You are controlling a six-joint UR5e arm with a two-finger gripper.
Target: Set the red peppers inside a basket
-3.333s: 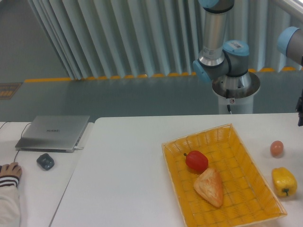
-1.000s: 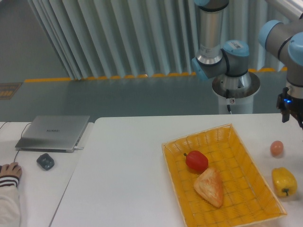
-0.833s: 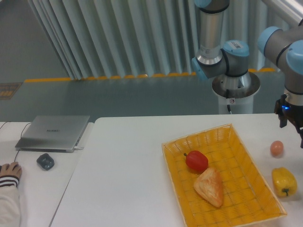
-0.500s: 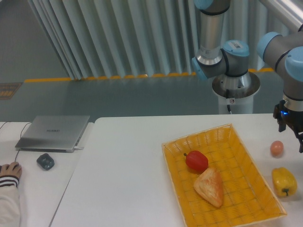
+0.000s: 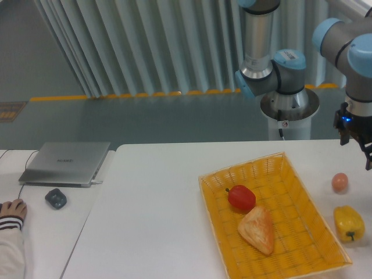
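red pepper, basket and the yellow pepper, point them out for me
red pepper (image 5: 242, 198), fixed camera view, on the middle of its glossy body
basket (image 5: 247, 169), fixed camera view, on its far woven rim
yellow pepper (image 5: 348, 222), fixed camera view, on the middle of its body

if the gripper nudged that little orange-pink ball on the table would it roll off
Probably yes: the orange-pink ball looks rounded and egg-like, resting on the bare flat table with nothing touching it. Its smooth surface suggests it may slip in a pinch. It sits near the right edge of view, so its roll-off room is unclear.

Ribbed grey wall (image 5: 145, 46) — white table (image 5: 151, 203)
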